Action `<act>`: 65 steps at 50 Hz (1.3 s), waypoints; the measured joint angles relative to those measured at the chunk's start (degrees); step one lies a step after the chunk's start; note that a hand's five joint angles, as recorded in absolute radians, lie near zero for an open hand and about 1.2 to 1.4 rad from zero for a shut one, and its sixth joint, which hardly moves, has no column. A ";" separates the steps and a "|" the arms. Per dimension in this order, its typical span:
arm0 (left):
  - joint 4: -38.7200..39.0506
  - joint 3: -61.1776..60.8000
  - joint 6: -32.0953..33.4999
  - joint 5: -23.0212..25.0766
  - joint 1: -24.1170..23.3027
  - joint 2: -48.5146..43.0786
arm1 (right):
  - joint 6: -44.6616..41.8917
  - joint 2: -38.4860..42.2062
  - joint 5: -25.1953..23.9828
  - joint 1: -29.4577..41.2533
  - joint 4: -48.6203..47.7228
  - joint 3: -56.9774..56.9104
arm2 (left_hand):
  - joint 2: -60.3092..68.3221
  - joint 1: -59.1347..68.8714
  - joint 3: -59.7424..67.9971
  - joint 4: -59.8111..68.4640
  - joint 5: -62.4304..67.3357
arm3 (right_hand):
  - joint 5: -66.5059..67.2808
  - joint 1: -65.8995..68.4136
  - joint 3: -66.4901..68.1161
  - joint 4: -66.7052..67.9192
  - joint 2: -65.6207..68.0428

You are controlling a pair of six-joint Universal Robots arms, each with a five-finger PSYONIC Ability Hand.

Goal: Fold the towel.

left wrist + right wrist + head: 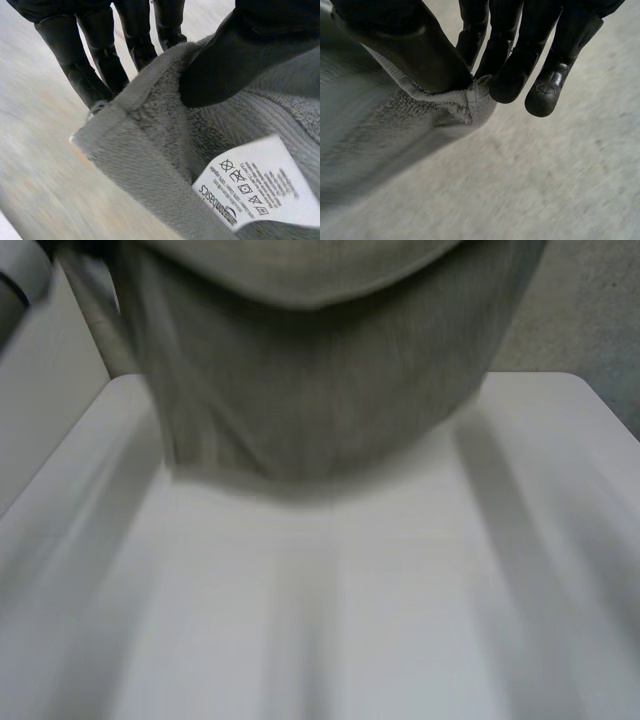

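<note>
Grey terry-cloth towel (pixel 320 390) right up against the head camera, hanging as a broad curtain over the far half of the smooth white table (pixel 350 620). A paler fold sags in a curve across its upper part. Its lower edge runs as a soft, slightly bowed line above the tabletop, and whether that edge brushes the surface I cannot tell.

Over to the left wrist view. The left hand (pixel 235 65) has one corner, with the thumb pressed onto the ribbed inner face and the fingers (pixel 100 70) straight down behind the thick hemmed edge, so the cloth is pinched between them. The pile looks nubbly and looped along the hem and corded further in. A white care label (pixel 260 185), rectangular and printed with washing symbols, lies flat on the cloth just beside the thumb.

In the right wrist view, the right hand (pixel 510 50) nips another corner. Thumb and fingertips close together on the stitched tip, and the fuzzy fabric falls away beneath the thumb.
</note>
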 measured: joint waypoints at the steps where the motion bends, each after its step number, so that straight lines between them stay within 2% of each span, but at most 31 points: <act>1: 1.08 0.43 -1.47 -0.24 0.09 0.44 | 0.42 -0.52 -0.18 0.00 -0.31 0.36 | 0.00 0.00 0.00 0.00 0.00 | 0.00 0.00 0.00 0.00 0.00; 5: 5.68 0.29 -9.55 -1.19 1.55 2.66 | 1.74 -3.02 -2.10 -0.12 0.50 4.01 | 0.00 0.00 0.00 0.00 0.00 | 0.00 0.05 0.00 0.00 0.00; 11: 3.53 -7.35 -10.74 0.05 3.34 2.68 | 0.70 -3.55 -4.93 -0.31 5.59 11.19 | 0.00 0.00 0.00 0.00 0.00 | 0.00 0.11 0.00 0.00 0.00; 16: 1.78 -19.21 -6.71 3.19 4.40 2.52 | -1.73 -3.20 -6.02 -0.31 9.34 18.17 | 0.00 0.00 0.02 0.00 0.00 | 0.00 0.11 0.00 0.00 0.00; 20: 2.93 -32.86 -0.77 6.85 5.33 3.19 | -4.86 -3.08 -6.21 -0.46 11.41 26.21 | 0.00 0.00 0.03 0.00 0.00 | 0.00 0.11 0.00 0.00 0.00; 28: 5.55 -49.63 6.96 9.22 6.57 7.66 | -7.89 -4.53 -6.29 -1.14 12.05 38.18 | 0.00 0.00 0.04 0.00 0.00 | 0.00 0.11 0.00 0.00 0.00; 36: 6.00 -60.47 8.62 10.28 11.30 21.05 | -8.11 -16.21 -7.32 -4.61 13.47 45.97 | 0.00 0.00 0.05 0.00 0.00 | 0.00 0.11 0.00 0.00 0.00; 43: 5.30 -66.17 7.26 15.85 17.46 37.26 | -8.04 -27.35 -14.08 -9.81 20.47 46.92 | 0.00 0.00 0.06 0.00 0.00 | 0.00 0.11 0.00 0.00 0.00; 48: 4.83 -67.99 5.99 19.41 19.27 41.73 | -8.05 -29.25 -17.77 -12.11 23.26 46.17 | 0.00 0.00 0.06 0.00 0.00 | 0.00 0.11 0.00 0.00 0.00; 52: 4.84 -69.22 5.38 21.11 19.50 41.13 | -8.15 -27.21 -19.41 -13.08 23.98 45.95 | 0.00 0.00 0.06 0.00 0.01 | 0.00 0.11 0.00 0.00 0.00; 55: 5.17 -69.43 5.36 21.52 19.13 37.15 | -8.30 -23.45 -19.53 -12.97 24.00 45.74 | 0.00 0.00 0.06 0.00 0.01 | 0.00 0.11 0.00 0.00 0.00; 60: 5.69 -67.50 5.71 21.04 17.37 27.01 | -8.47 -15.65 -18.93 -12.26 23.84 44.75 | 0.01 0.00 0.07 0.00 -0.02 | 0.00 0.11 0.00 0.00 0.00; 65: 5.58 -61.96 6.81 18.64 14.74 15.94 | -8.30 -6.99 -17.98 -11.39 23.52 41.61 | 0.05 0.00 0.07 0.00 -0.02 | 0.00 0.12 0.00 0.00 0.00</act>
